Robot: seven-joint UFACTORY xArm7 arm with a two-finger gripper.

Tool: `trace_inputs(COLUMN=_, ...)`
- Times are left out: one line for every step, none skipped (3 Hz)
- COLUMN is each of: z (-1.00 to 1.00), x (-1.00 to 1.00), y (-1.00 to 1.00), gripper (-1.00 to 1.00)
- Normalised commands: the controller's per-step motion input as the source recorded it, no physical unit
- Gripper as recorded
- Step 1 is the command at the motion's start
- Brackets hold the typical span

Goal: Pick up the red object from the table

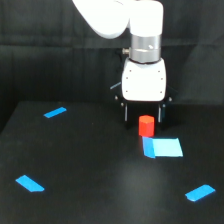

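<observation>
Behind red object [146,126], pincer [143,119] tips hidden.

The small red-orange block [145,126] stands alone on the matte black table [95,165]; only flat blue tape patches [162,147] lie around it, open on every side, with the white arm's gripper [144,114] close above.

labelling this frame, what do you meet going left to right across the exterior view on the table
blue patch near the front left → blue strip at the back left → red object → big blue patch → blue patch at the front right
</observation>
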Motion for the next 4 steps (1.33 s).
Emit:
trace_inputs(z=-0.60, x=0.15, y=-0.05, gripper=0.90)
trace_inputs(z=-0.37, x=-0.29, y=0.10, gripper=-0.94)
trace_inputs(z=0.11, x=-0.13, y=-0.11, gripper=-0.94)
trace_inputs(z=0.02, x=-0.07, y=-0.16, gripper=-0.95)
